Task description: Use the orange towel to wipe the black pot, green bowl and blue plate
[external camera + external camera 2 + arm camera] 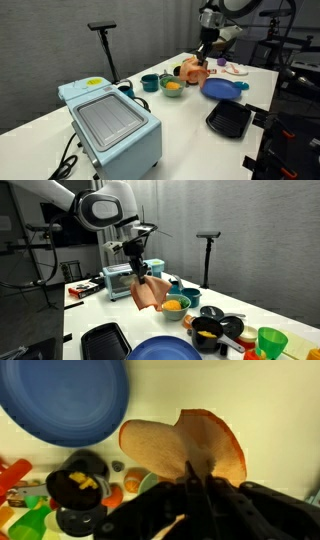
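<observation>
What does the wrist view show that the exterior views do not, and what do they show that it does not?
Wrist view only: a close look from above at the shut gripper pinching a fold of the orange towel. Exterior views only: the light blue toaster oven, the black tray and the robot arm. Shared: the orange towel hanging from the gripper, and the blue plate.

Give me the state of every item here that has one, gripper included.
gripper: shut on the orange towel
orange towel: lifted, hanging in folds from the gripper
black pot: upright, yellow bits inside
green bowl: upright on the table
blue plate: lying flat, bare
toaster oven: door shut
</observation>
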